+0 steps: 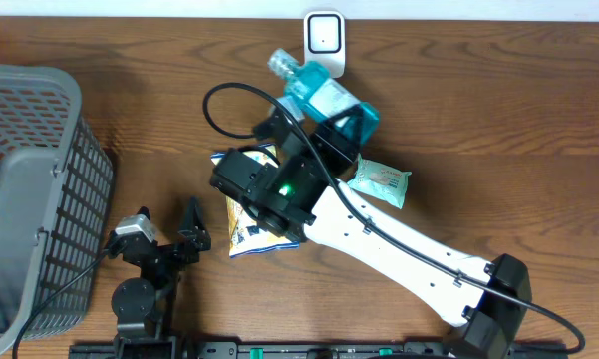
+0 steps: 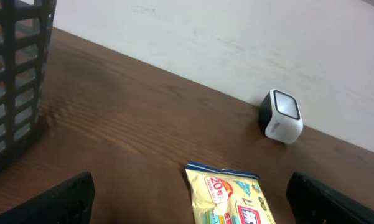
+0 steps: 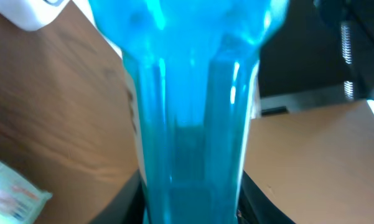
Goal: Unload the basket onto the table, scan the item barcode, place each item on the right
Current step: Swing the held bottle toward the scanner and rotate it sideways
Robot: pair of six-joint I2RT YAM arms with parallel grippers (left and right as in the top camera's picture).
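Below the scanner (image 1: 324,38), blue bottle (image 1: 324,97) aslant, cap (image 1: 282,64) up-left, apparently pinched by right gripper (image 1: 339,128); left gripper (image 1: 167,227) spread.

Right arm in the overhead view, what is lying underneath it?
A yellow snack bag pokes out beneath the right arm; its middle is covered. Whether anything else lies there cannot be seen.

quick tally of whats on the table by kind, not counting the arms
blue bottle: 1
yellow snack bag: 1
green and white packet: 1
white scanner: 1
grey basket: 1
total: 5
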